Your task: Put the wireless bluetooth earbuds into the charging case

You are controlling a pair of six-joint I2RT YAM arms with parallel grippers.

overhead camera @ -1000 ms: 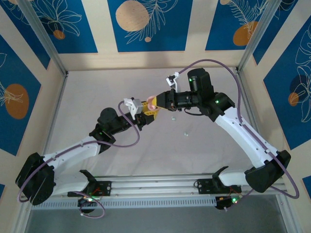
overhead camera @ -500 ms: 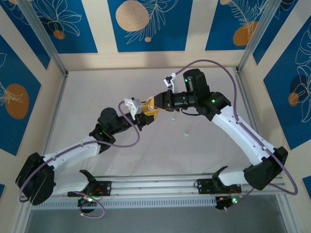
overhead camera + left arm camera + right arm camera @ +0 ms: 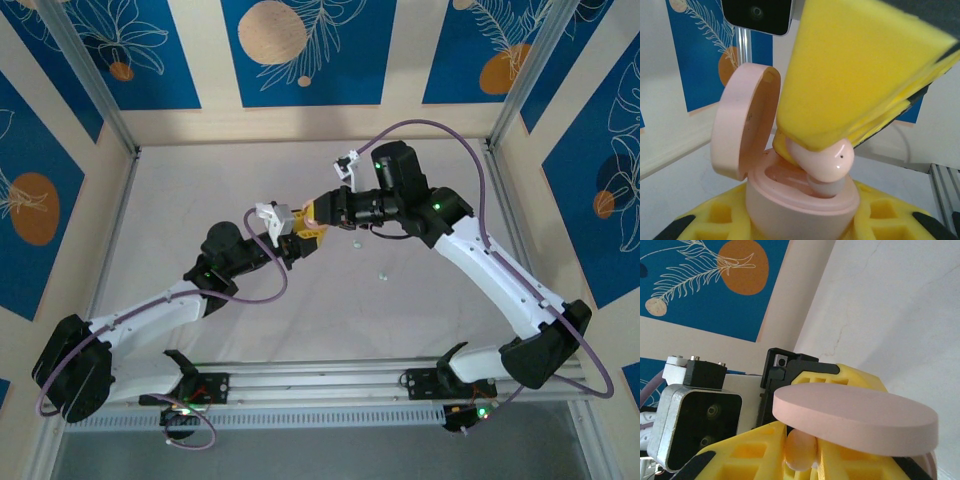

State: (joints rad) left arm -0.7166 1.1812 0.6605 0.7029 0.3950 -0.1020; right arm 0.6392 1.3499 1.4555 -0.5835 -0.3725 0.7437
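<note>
My left gripper (image 3: 300, 234) is shut on a pink charging case (image 3: 800, 205), held above the middle of the table with its round lid (image 3: 742, 125) hinged open. My right gripper (image 3: 320, 212) is shut on a pink earbud (image 3: 827, 162), whose white tip sits in a socket of the case. In the right wrist view the earbud (image 3: 800, 450) is pinched between yellow fingers (image 3: 745, 455), just under the lid (image 3: 855, 412). Two tiny pale earbuds (image 3: 355, 243) (image 3: 381, 274) lie loose on the white table below the right arm.
The two grippers meet tip to tip over the table's middle. Framing posts (image 3: 90, 75) and patterned blue walls (image 3: 300, 50) close in the table on three sides. A metal rail (image 3: 320, 385) with the arm bases runs along the near edge.
The right arm has shifted very slightly to the left, keeping its earbud at the open case. The left arm and the case have stayed put.
</note>
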